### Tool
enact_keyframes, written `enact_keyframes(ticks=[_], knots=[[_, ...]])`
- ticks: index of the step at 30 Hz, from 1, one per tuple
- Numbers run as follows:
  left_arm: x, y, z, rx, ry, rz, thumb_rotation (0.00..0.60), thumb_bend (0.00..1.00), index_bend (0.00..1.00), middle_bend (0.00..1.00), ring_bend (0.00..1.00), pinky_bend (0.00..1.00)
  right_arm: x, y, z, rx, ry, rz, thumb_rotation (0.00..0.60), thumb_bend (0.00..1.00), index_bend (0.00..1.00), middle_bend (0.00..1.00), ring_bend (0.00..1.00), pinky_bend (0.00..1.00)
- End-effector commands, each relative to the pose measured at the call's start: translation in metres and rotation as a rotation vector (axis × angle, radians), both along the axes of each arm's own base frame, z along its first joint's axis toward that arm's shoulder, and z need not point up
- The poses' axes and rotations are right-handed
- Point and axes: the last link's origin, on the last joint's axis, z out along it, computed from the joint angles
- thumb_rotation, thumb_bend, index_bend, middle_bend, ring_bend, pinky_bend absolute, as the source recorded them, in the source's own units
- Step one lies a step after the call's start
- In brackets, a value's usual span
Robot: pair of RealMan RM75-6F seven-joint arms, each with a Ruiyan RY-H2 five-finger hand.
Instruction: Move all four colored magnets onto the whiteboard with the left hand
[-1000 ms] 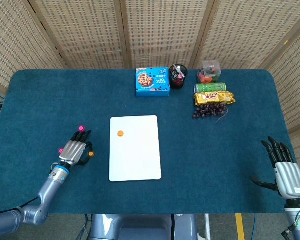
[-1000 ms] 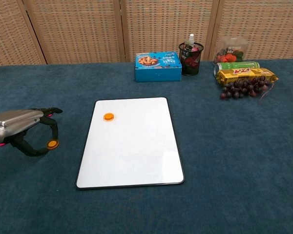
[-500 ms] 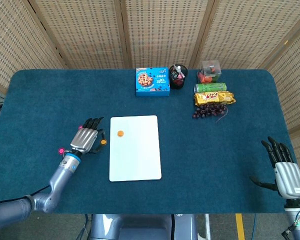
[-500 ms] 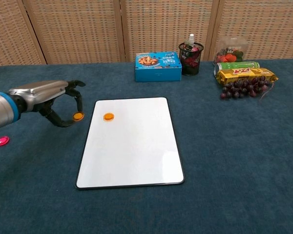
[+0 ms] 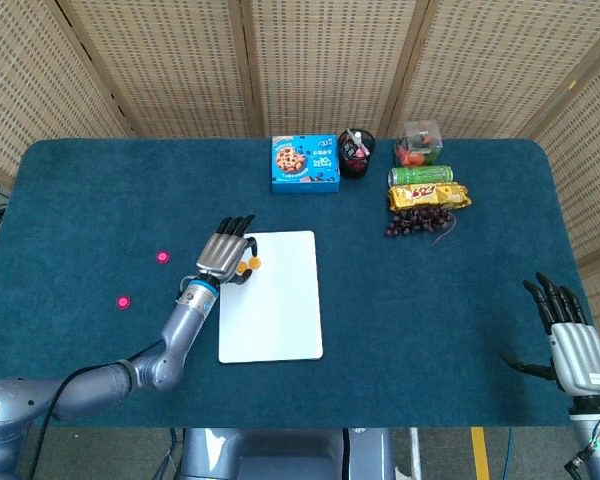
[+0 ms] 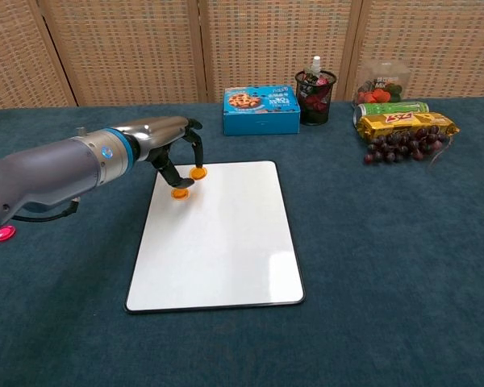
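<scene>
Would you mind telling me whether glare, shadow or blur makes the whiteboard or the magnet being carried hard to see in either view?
Head view: even light, whiteboard plain white, no glare; the orange magnet in the left hand is small but sharp. Chest view: a faint bright sheen low on the whiteboard, soft shadow under the hand, and no blur on the magnet.

Bright even overhead light, soft shadows, sharp pics, no glare.

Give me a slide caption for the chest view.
Left hand carries an orange magnet over the whiteboard, beside another already placed.
</scene>
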Motion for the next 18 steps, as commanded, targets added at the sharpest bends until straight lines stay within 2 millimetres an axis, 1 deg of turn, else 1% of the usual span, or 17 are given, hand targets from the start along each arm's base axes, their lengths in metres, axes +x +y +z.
enact_keyframes(ticks=[1,6,7,11,13,18], knots=[[0.0077,0.0034,-0.008,0.004,0.016,0.016,0.6,0.36,0.59,0.0,0.0,0.0,0.0,0.0001,0.0,0.001,0.0,0.0,0.6,0.16,0.0,0.0,0.0,0.0],[0.0066,0.0041,-0.0118,-0.002,0.025,0.029,0.6,0.35,0.57,0.0,0.0,0.0,-0.0001,0.0002,0.0001,0.002,-0.003,-0.001,0.6,0.16,0.0,0.0,0.0,0.0],[0.0064,0.004,-0.0127,-0.003,0.025,0.031,0.6,0.35,0.53,0.0,0.0,0.0,0.0,0.0001,0.0001,0.002,-0.003,-0.001,0.6,0.16,0.0,0.0,0.0,0.0],[0.0071,0.0041,-0.0152,-0.014,0.015,0.041,0.6,0.34,0.28,0.0,0.0,0.0,0.0,0.0004,0.0002,0.001,-0.004,-0.001,0.6,0.16,0.0,0.0,0.0,0.0],[0.0077,0.0046,-0.0152,-0.011,0.015,0.038,0.6,0.33,0.23,0.0,0.0,0.0,0.0,0.0005,0.0004,0.0,-0.004,-0.001,0.6,0.16,0.0,0.0,0.0,0.0],[0.0062,0.0065,-0.0123,-0.004,0.008,0.043,0.6,0.33,0.18,0.0,0.0,0.0,-0.0002,0.0004,0.0003,0.001,-0.004,-0.001,0.6,0.16,0.0,0.0,0.0,0.0]])
